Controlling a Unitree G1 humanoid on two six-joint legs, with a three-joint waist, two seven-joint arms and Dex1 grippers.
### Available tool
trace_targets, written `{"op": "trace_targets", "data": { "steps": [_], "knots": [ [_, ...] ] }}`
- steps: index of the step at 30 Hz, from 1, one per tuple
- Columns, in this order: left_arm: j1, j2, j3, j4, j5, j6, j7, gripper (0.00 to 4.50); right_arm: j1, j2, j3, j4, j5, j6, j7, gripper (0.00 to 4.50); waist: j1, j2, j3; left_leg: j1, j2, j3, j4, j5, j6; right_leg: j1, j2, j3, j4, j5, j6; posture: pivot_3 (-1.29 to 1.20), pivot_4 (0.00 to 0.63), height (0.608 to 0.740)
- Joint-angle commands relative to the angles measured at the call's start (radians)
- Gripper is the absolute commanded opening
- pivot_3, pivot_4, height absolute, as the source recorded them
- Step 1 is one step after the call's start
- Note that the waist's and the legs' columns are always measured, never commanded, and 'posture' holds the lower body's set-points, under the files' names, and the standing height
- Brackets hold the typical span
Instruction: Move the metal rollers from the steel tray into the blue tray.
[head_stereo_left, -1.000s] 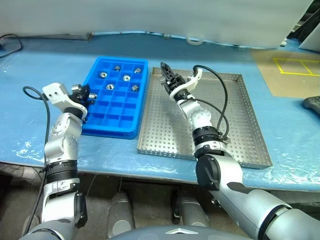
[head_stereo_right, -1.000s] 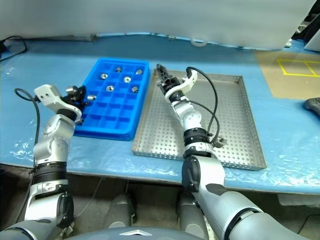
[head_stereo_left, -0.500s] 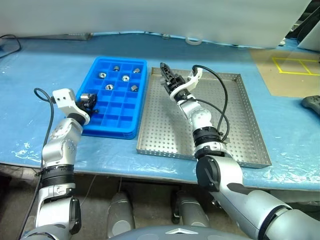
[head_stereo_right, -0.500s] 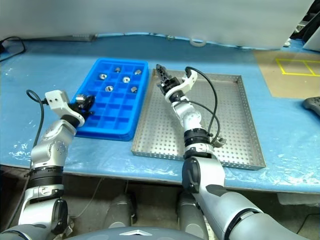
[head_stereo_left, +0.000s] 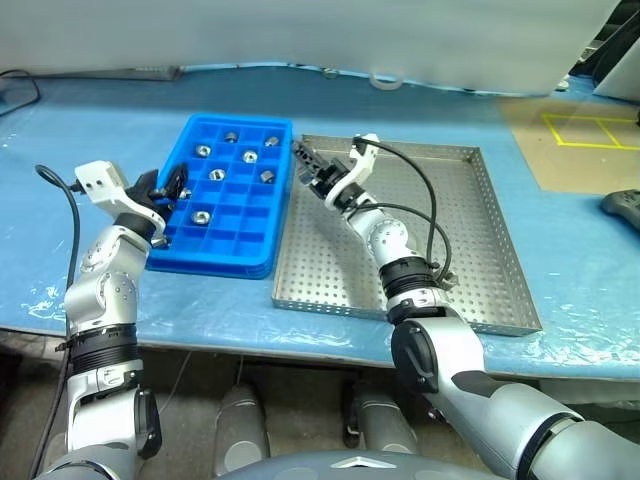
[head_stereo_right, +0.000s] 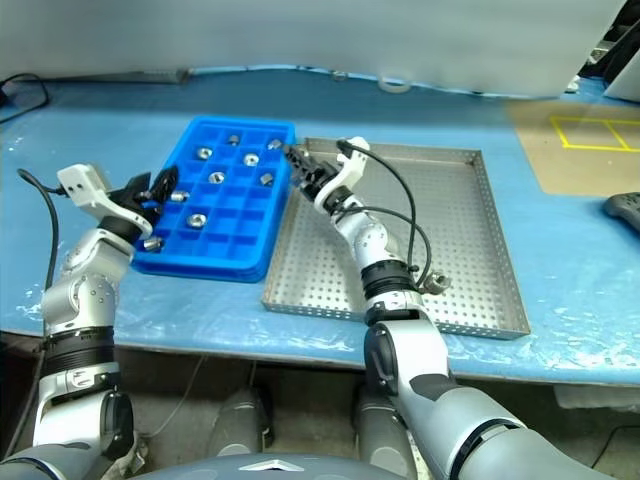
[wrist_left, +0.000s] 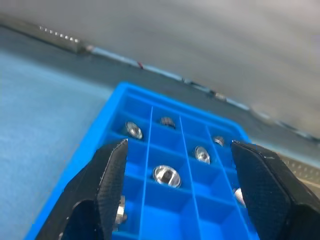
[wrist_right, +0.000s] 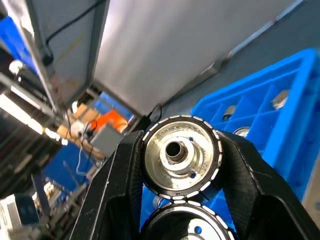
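Blue tray (head_stereo_left: 222, 246) is taking rollers: left hand (head_stereo_left: 172, 186) hanging open, right hand (head_stereo_left: 308, 163) clamping a roller (wrist_right: 180, 156), needing an empty compartment.

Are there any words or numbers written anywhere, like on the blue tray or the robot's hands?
No readable text anywhere.
Blue tray: no words or numbers on it.
Steel tray: plain holes, no label.
Metal rollers: no markings that can be made out.
Left gripper and right gripper: nothing written on them.
Yellow lines on the brown board: a drawn box shape, not letters.
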Motion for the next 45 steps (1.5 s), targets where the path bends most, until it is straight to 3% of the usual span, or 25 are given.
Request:
{"op": "trace_targets", "data": {
  "steps": [1,4,9,10,12,28,32,37,45],
  "knots": [
    [-0.026,-0.026,-0.133,-0.059,0.035,-0.003,-0.076,3.52,-0.045,0.082,0.002,-0.022,0.013,-0.031,0.008,1.80,0.013,0.000,0.000,0.000,0.000,0.000,0.000,0.000,0.000,0.000,0.000,0.000,0.000,0.000,0.000,-0.15,0.150,0.740],
    [-0.019,-0.024,-0.245,-0.071,0.090,-0.003,-0.148,3.52,-0.067,0.093,0.002,-0.011,0.024,-0.032,0.022,1.80,0.020,0.000,0.000,0.000,-0.001,0.000,0.000,0.000,0.000,0.000,-0.001,0.000,0.000,0.000,0.000,-0.14,0.150,0.740],
    [-0.026,-0.062,-0.295,-0.045,0.123,-0.028,-0.155,3.52,-0.040,0.091,0.058,-0.072,0.024,0.012,0.097,1.80,0.003,0.000,0.000,0.000,0.000,0.000,-0.001,0.001,-0.001,-0.001,0.000,0.001,0.000,0.000,0.000,-0.16,0.150,0.740],
    [-0.029,-0.069,-0.299,-0.040,0.133,-0.035,-0.156,3.55,-0.035,0.091,0.059,-0.083,0.029,0.022,0.095,2.53,0.001,0.000,0.000,0.000,0.000,0.000,-0.001,0.001,-0.001,-0.001,0.001,0.001,0.001,0.000,0.000,-0.17,0.150,0.740],
    [-0.032,-0.076,-0.308,-0.024,0.154,-0.050,-0.161,3.55,-0.028,0.091,0.053,-0.111,0.053,0.048,0.090,3.04,-0.001,0.000,0.000,0.001,0.000,0.000,-0.002,0.001,-0.001,-0.001,0.001,0.001,0.000,0.000,0.000,-0.18,0.150,0.740],
    [-0.120,-0.158,-0.320,0.163,0.211,-0.151,-0.214,3.55,0.016,0.061,0.073,-0.238,0.092,0.133,0.064,3.04,-0.010,0.000,0.000,0.001,0.000,0.000,-0.001,0.001,-0.001,0.000,0.000,0.001,0.000,0.000,0.000,-0.26,0.150,0.740],
    [-0.119,-0.206,-0.245,0.100,0.045,-0.055,-0.263,3.55,0.040,0.047,0.124,-0.257,0.043,0.119,0.073,3.04,-0.011,0.000,0.000,0.001,-0.001,0.000,-0.001,0.001,0.000,0.000,0.000,0.001,0.000,0.000,0.000,-0.28,0.150,0.740],
    [-0.122,-0.248,-0.087,0.014,-0.297,0.188,-0.248,3.55,0.055,0.044,0.145,-0.265,0.029,0.113,0.073,3.04,-0.012,0.000,0.000,0.001,0.000,0.000,-0.001,0.001,0.000,-0.001,0.001,0.002,0.001,0.000,0.000,-0.27,0.150,0.740],
    [-0.058,-0.249,-0.081,-0.079,-0.409,0.338,-0.235,3.55,0.056,0.046,0.148,-0.248,0.017,0.104,0.075,3.04,-0.012,0.000,0.000,0.002,0.000,0.001,-0.001,0.001,0.000,0.001,0.001,0.003,0.000,0.000,0.000,-0.27,0.150,0.740]
  ]
}}
